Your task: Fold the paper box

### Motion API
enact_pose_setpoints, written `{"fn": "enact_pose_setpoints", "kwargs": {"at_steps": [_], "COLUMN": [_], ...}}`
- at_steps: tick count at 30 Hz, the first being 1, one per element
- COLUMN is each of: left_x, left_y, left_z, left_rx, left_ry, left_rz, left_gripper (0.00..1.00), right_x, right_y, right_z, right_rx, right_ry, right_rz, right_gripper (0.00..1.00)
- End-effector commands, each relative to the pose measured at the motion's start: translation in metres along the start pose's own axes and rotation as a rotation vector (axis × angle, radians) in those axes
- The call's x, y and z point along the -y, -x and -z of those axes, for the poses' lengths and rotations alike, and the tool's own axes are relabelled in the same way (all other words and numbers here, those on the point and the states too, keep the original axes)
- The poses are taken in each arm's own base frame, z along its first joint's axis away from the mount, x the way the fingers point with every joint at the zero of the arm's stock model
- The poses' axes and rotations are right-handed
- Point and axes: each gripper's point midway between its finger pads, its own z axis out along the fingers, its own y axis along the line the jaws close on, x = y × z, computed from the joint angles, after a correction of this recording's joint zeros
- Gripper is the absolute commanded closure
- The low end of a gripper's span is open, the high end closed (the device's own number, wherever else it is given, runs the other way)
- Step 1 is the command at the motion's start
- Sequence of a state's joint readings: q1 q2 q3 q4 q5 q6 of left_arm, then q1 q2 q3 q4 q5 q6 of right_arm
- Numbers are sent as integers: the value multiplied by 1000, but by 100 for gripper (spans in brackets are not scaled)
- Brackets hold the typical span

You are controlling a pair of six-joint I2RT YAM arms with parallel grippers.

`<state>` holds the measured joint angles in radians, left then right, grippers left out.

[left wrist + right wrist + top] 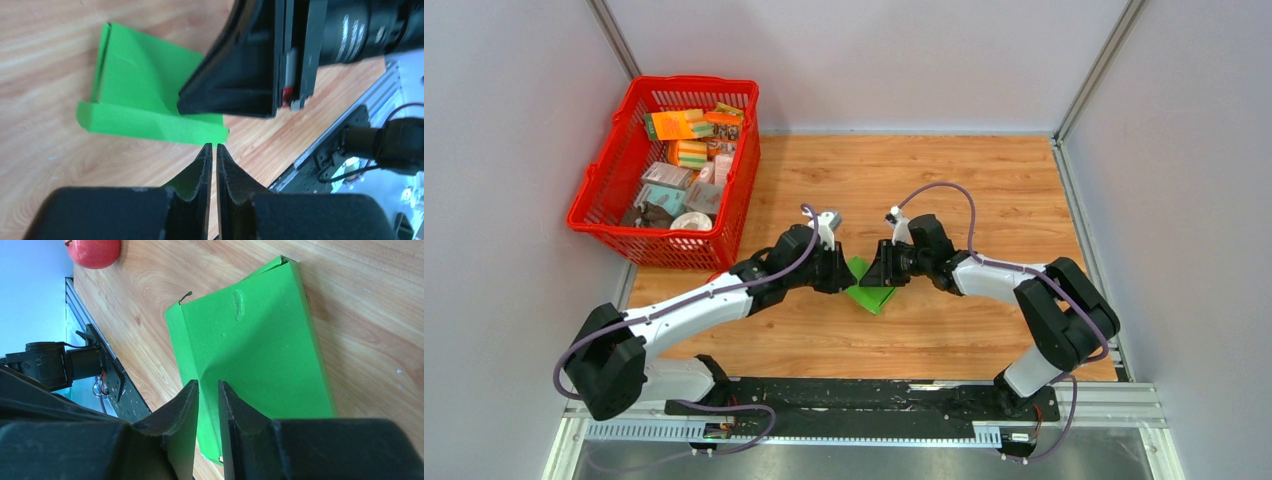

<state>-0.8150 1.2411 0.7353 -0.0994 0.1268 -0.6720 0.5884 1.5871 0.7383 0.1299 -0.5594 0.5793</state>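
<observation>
The paper box [871, 292] is a bright green, partly folded card lying on the wooden table between my two arms. In the left wrist view the paper box [135, 85] shows a raised side strip and a front flap. My left gripper [214, 146] is shut to a thin slit with nothing in it, its tips at the near edge of the flap. My right gripper [207, 383] is narrowed above the paper box [260, 350]. From above, the left gripper [846, 270] and the right gripper [881, 274] face each other over the card.
A red basket [604, 215] full of small packages stands at the back left of the table. Grey walls close in both sides and the back. A black rail [864, 395] with the arm bases runs along the near edge.
</observation>
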Motion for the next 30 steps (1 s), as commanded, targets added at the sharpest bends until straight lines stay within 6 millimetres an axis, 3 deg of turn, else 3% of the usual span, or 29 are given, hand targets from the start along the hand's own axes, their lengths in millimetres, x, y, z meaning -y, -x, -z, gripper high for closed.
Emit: {"fn": "enact_pose_setpoints", "kwargs": {"at_steps": [1,5,9,13,18,21,25,30], "left_x": [-12,-31,-58,-77,-83,-81,-78,-67], "left_y": [24,25,6,-9,-21,-22,-20,-15], "left_z": [-13,-40,-63,-73,-72,-69,-64,-60], "left_rx": [2,-43,-77,-97,-109,-98,-98,-101], "left_ry": [12,33,102,145,145,129,129,88], "left_rz": [52,79,92,103,112,113,106,90], "left_gripper": [85,89,90,91,91,91,91,90], "right_x": [4,9,12,9,-21,-25,-5,7], "right_y": [-2,-4,-4,-7,-9,-12,-23,-32], "right_z": [-6,-9,-8,-4,15,15,16,39], "right_rx": [21,22,14,0,22,4,6,44], "right_ry": [38,28,7,10,216,232,174,89], "right_rz": [-3,-12,-19,-40,-84,-94,-134,-164], "right_gripper": [74,75,75,75,71,71,72,69]}}
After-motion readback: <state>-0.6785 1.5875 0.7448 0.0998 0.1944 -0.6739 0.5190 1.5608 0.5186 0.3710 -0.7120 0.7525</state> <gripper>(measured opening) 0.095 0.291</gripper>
